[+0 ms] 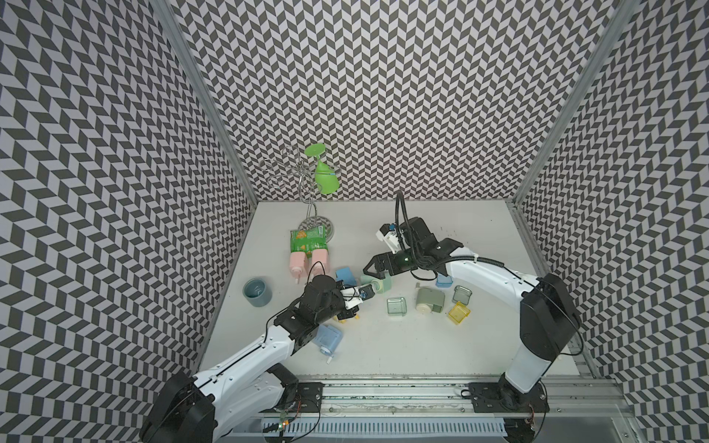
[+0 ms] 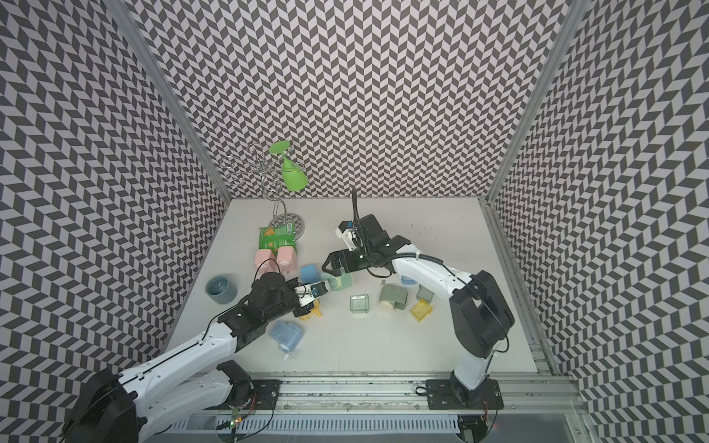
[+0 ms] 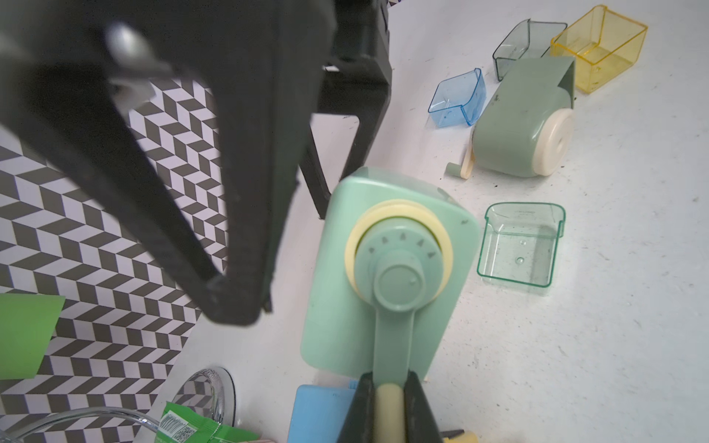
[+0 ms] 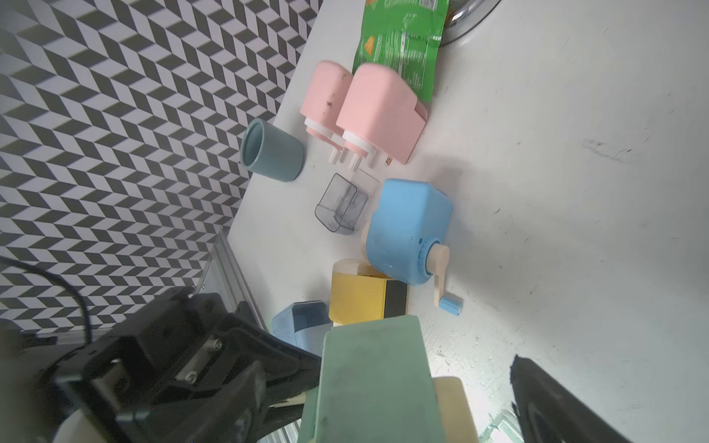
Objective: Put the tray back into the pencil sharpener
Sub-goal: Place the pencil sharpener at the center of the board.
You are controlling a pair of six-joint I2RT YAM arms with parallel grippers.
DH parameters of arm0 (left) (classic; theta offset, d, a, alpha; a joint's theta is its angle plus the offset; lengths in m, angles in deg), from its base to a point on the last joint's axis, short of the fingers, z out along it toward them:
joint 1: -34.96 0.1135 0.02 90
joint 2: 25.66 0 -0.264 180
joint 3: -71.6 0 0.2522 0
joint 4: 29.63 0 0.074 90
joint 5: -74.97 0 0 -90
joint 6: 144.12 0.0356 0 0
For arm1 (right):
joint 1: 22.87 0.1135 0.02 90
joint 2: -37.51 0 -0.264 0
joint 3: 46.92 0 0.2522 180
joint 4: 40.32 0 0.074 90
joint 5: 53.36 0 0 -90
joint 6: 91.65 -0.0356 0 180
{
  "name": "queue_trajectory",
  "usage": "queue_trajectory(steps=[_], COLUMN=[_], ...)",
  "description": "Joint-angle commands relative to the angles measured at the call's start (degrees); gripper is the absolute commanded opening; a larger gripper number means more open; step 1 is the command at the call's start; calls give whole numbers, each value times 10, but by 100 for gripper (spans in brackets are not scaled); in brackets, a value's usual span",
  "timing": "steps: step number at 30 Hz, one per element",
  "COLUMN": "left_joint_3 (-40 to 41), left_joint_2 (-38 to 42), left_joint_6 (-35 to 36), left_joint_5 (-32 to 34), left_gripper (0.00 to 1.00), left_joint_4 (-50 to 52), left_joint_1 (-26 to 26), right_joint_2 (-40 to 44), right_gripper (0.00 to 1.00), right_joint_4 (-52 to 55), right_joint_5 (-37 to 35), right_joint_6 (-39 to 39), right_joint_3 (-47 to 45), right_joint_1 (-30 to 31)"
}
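A mint-green pencil sharpener [image 1: 383, 284] [image 2: 342, 282] is mid-table, crank face turned up; its body [image 3: 337, 307] shows in the left wrist view. My left gripper [image 3: 389, 412] [image 1: 367, 291] is shut on the cream knob of its crank. My right gripper [image 1: 378, 276] [image 2: 337, 270] hangs open over the sharpener's top [image 4: 376, 383], and one dark finger [image 4: 544, 402] stands well clear of it. An empty clear green tray [image 1: 396, 306] [image 2: 359, 305] [image 3: 498, 245] sits on the table just to the right of the sharpener, and neither gripper touches it.
To the right lie a sage sharpener [image 1: 429, 301] and yellow [image 1: 459, 313], grey [image 1: 461, 294] and blue [image 1: 444, 282] trays. Blue [image 1: 345, 275], yellow [image 1: 347, 316], pale-blue [image 1: 328, 339] and pink [image 1: 309, 261] sharpeners, a cup [image 1: 257, 292] and a wire rack [image 1: 307, 180] crowd the left.
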Motion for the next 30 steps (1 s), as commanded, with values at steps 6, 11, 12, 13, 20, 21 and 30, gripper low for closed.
queue_trajectory(steps=[6,11,12,13,20,21,30], left_joint_3=[-35,-43,-45,-47,-52,-52,-52], left_joint_2=[12,5,4,2,-11,-14,-13], left_joint_6=[-82,-105,-107,-111,-141,-147,-170], left_joint_5=[-64,-104,-110,-120,-183,-191,-256], left_gripper=[0,0,0,0,0,0,0], left_joint_4=[-36,-33,-32,-30,-38,-41,-49], left_joint_1=[12,26,28,30,58,64,99], right_joint_2=[80,136,148,165,285,301,335], right_gripper=[99,99,99,99,98,98,99], right_joint_4=[-44,-77,-90,-105,-218,-235,-274], right_joint_5=[-31,-55,-61,-71,-143,-150,-84], right_joint_6=[44,72,79,85,203,216,319], right_joint_3=[16,-14,-25,-38,-147,-162,-201], right_joint_1=[-41,-51,-51,-51,-51,-50,-58])
